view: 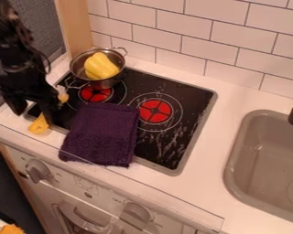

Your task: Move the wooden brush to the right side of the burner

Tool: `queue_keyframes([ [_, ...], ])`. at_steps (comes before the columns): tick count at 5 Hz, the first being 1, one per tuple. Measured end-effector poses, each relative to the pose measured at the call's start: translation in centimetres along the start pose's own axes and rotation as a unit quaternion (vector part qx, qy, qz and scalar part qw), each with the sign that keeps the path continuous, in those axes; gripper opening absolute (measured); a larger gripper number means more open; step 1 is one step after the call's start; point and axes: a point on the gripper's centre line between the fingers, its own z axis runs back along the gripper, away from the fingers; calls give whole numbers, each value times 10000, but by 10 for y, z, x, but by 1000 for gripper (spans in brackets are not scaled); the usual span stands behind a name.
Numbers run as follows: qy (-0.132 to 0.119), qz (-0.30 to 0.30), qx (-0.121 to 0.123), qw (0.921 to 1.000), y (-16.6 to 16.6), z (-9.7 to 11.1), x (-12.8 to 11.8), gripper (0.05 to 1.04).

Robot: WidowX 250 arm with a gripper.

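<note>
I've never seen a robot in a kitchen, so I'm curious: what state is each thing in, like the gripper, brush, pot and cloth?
Gripper: open, at the brush.
Brush: lying by the left edge of the stove, partly hidden.
Pot: uncovered, yellow object inside.
Purple cloth: folded, on the stove.
Burners: red centres; on or off, cannot tell.

White tiled wall [195, 23], grey panel [39, 16] at left

A pot [104, 84] sits at the cooktop's [192, 95] back left, a cloth [102, 135] over its front edge, a sink [236, 157] to its right.
</note>
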Motion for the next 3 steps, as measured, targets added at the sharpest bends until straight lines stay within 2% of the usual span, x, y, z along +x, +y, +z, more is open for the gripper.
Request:
queue_keyframes([
  [1,31,49,114,9999,4,-4,7,1000],
  [2,61,-15,205,9998,1,-6,14,947],
  [3,176,-187,328,9991,-7,-7,17,668],
])
